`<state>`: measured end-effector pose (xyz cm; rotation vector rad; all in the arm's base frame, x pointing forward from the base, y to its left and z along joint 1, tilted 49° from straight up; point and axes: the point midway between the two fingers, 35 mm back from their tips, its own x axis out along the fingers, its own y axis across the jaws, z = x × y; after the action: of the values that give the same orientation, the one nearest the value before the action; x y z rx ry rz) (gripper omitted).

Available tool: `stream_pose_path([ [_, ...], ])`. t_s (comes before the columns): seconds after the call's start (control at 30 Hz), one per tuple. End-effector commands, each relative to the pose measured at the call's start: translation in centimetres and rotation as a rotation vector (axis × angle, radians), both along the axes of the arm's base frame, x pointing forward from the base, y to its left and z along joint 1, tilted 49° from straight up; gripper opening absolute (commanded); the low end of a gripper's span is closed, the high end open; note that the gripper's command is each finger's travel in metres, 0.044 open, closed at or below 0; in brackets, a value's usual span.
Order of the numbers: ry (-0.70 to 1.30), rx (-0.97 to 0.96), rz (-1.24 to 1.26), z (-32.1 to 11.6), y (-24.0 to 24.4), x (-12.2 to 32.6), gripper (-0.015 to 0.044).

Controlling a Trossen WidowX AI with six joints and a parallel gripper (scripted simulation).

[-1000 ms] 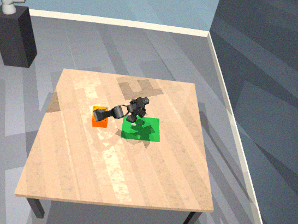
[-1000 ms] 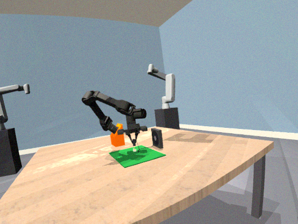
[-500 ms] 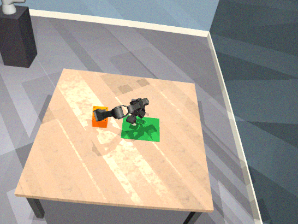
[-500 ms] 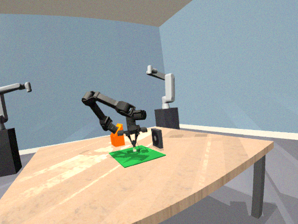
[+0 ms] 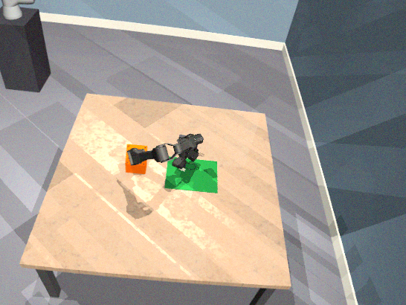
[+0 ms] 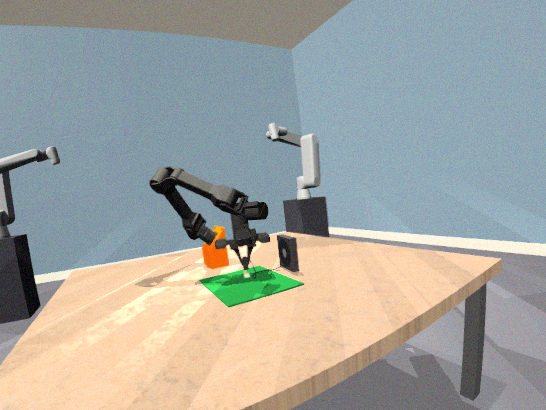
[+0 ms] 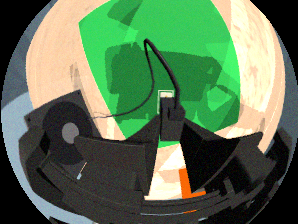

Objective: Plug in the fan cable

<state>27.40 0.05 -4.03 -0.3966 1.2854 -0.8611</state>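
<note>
The green board [image 5: 208, 186] [image 6: 235, 295] [image 7: 200, 30] lies flat on the table. The white fan header [image 6: 247, 275] [image 7: 165, 93] stands near its edge on the fan's side. My gripper [image 6: 246, 267] [image 7: 168, 117] is shut on the black plug [image 7: 167, 106], low over the board. In the wrist view the plug covers the lower part of the header, and the header's pale rim shows beyond it. Whether the plug is on the pins or just above them cannot be told. The black cable [image 7: 146, 41] loops over the board to the fan [image 6: 293, 255] [image 7: 57, 112], which stands upright beside the board.
An orange block [image 5: 136, 169] [image 6: 216, 257] [image 7: 185, 184] stands by the arm's base, on the other side of the board from the fan in the exterior view. The arm reaches over the board's edge. Other pale arms on dark pedestals stand away from the table.
</note>
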Motion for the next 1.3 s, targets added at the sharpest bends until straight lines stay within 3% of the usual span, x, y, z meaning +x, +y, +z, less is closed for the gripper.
stream_pose_path([
  [0.0, 0.0, -0.005, 0.005, 0.07, -0.03, 0.14, 0.0],
  [1.27, 0.003, -0.006, 0.007, -0.37, -0.58, -0.13, 0.0],
])
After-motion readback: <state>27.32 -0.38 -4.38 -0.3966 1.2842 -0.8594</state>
